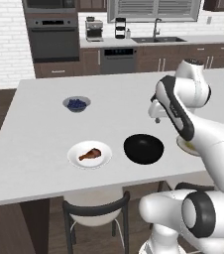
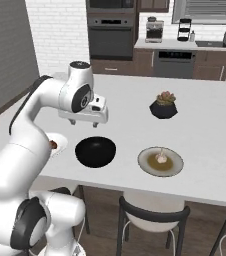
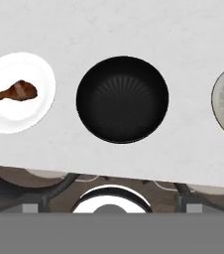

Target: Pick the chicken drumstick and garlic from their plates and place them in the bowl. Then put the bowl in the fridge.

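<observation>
Now you see the claw wide open and empty above the worktop. One glossy round black bowl sits between two plates: drumstick on white, garlic on tan-centred.

My bench is a pale grey slab. The black bowl sits on it near the front edge, and I take that as my landmark. To the bowl's left, just beside it, rests the white plate with the chicken drumstick on it. To the bowl's right lies the grey-rimmed plate with a tan centre, carrying the garlic. Behind the bowl and leftward, well apart, stands a small grey bowl of blueberries. Behind and to the right of the bowl sits a faceted black succulent pot.
</observation>
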Tool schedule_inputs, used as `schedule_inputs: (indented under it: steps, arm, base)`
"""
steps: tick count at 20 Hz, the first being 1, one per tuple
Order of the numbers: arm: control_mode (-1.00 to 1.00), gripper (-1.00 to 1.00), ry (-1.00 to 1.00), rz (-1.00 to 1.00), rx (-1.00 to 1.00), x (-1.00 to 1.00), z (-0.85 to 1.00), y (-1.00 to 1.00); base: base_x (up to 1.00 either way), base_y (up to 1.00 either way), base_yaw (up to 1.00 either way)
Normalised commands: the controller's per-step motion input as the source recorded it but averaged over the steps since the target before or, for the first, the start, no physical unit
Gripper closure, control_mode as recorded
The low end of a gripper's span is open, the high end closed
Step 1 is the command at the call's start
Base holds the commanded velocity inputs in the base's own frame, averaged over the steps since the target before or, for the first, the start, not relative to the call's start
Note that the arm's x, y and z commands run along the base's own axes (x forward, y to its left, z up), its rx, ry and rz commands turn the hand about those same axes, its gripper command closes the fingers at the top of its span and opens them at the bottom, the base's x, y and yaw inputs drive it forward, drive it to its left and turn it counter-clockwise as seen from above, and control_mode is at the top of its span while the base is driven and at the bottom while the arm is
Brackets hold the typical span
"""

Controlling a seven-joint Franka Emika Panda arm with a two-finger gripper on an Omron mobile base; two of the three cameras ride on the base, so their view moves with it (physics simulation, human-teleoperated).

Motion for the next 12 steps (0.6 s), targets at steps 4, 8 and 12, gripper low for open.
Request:
schedule_inputs:
  steps: [4, 8, 12]
  arm:
    - [-1.0, -1.0, 0.01, -0.13, 0.0, 0.01, -0.21, -1.0]
    - [-1.0, -1.0, 0.09, -0.15, 0.0, 0.0, -0.31, -1.0]
    - [-1.0, -1.0, 0.11, -0.1, 0.0, 0.03, -0.44, -1.0]
  base:
    - [0.0, 0.0, 0.0]
    - [0.0, 0.0, 0.0]
    - [0.0, 0.0, 0.0]
